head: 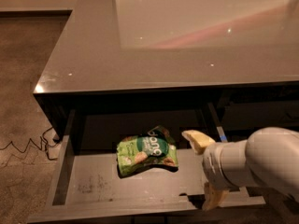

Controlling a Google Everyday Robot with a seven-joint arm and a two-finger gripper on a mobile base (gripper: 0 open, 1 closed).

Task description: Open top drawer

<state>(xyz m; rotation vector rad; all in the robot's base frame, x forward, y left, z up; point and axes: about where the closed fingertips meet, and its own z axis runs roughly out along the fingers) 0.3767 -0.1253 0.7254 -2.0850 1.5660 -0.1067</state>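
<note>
The top drawer (108, 190) stands pulled well out from under the grey countertop (154, 55) toward 6 o'clock, its long axis running 9 to 3, with a green snack bag (147, 154) on its floor. The gripper (200, 171) sits at the drawer's 3 o'clock end with its fingers spread wide. One is over the floor and one at the front wall, clasping nothing visible, so most of the drawer lies toward 9 o'clock from it.

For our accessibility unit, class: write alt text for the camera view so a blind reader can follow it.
The top drawer of a dark grey cabinet stands pulled open, a green snack bag lying on its scuffed floor. The robot's hand is at the drawer's front edge, right of the bag, its yellowish fingers spread apart.
</note>
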